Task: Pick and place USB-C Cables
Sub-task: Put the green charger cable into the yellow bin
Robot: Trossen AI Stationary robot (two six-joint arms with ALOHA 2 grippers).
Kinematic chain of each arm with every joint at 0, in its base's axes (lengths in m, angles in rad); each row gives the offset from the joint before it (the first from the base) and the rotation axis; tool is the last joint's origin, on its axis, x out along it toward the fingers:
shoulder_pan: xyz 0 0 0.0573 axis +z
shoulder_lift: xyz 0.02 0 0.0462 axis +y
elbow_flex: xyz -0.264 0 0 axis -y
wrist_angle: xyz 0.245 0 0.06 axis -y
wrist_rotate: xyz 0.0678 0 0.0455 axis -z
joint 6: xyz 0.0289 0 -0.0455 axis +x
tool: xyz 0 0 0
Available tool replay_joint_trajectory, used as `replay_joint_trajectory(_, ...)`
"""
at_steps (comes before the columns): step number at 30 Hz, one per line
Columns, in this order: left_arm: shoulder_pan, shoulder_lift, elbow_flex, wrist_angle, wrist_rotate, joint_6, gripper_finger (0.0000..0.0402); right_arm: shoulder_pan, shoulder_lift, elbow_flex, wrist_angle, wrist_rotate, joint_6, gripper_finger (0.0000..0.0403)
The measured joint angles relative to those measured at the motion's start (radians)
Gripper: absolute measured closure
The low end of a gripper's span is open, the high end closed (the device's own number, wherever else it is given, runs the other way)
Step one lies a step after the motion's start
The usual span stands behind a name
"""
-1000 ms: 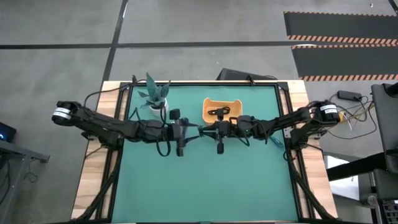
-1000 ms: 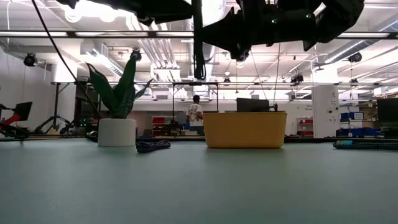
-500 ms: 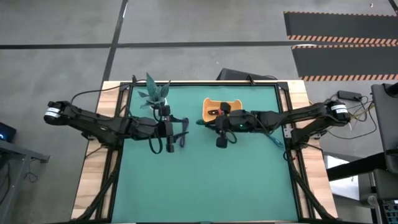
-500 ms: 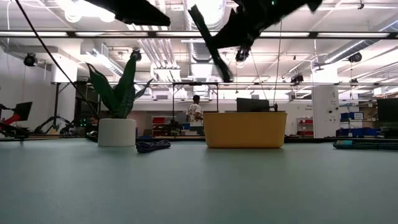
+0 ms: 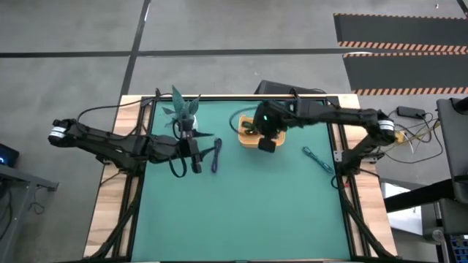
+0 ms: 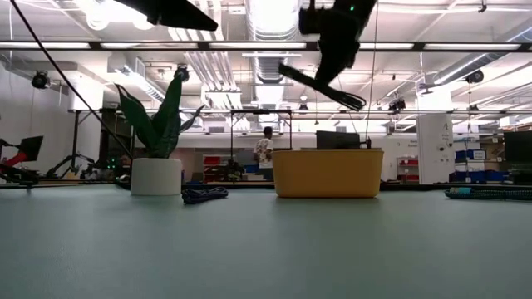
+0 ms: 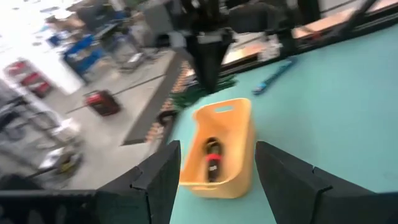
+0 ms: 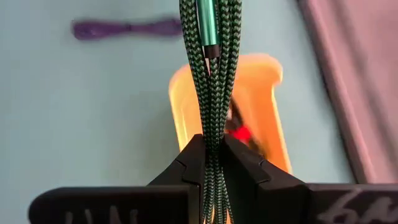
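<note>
The green cable (image 8: 210, 74) is clamped between the closed fingers of the right pincer (image 8: 210, 155), and it is held in the air directly over the orange tray (image 8: 267, 118). In the high view the right pincer (image 5: 265, 139) is seen above the tray (image 5: 247, 136), near the far middle of the bench (image 5: 248, 212). The black-and-red cable (image 7: 211, 160) is seen lying inside the tray (image 7: 239, 140), along its floor. The dark blue cable (image 5: 216, 155) is laid on the bench just beside the left pincer (image 5: 194, 157), near the potted plant (image 5: 181, 109). The teal cable (image 5: 317, 158) is laid on the bench towards the right edge, well apart from the tray. The left pincer (image 7: 217, 180) is held partly open with nothing between its fingers, and it is pointed towards the tray.
</note>
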Motion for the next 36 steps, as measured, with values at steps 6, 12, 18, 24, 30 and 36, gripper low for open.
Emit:
replay_joint_trajectory(6,0.0,-0.037,-0.019,0.001,-0.062,-0.013,0.0209,-0.088,0.095,0.071,-0.11,-0.137,-0.01,0.0374)
replay_joint_trajectory(12,0.001,-0.106,-0.059,-0.002,-0.148,-0.012,0.0209,-0.135,0.186,0.106,-0.144,-0.151,-0.075,0.0374)
replay_joint_trajectory(18,0.0,-0.165,-0.071,0.0,-0.151,-0.012,0.0209,-0.159,0.264,0.156,-0.172,-0.15,-0.139,0.0374)
replay_joint_trajectory(24,0.0,-0.177,-0.073,-0.001,-0.151,-0.003,0.0209,-0.165,0.318,0.221,-0.22,-0.107,-0.163,0.0374)
replay_joint_trajectory(30,0.0,-0.177,-0.073,-0.001,-0.151,0.014,0.0209,-0.17,0.339,0.231,-0.238,-0.069,-0.199,0.0374)
replay_joint_trajectory(36,0.0,-0.175,-0.073,0.0,-0.151,0.015,0.0209,-0.173,0.363,0.231,-0.218,0.031,-0.255,0.0374)
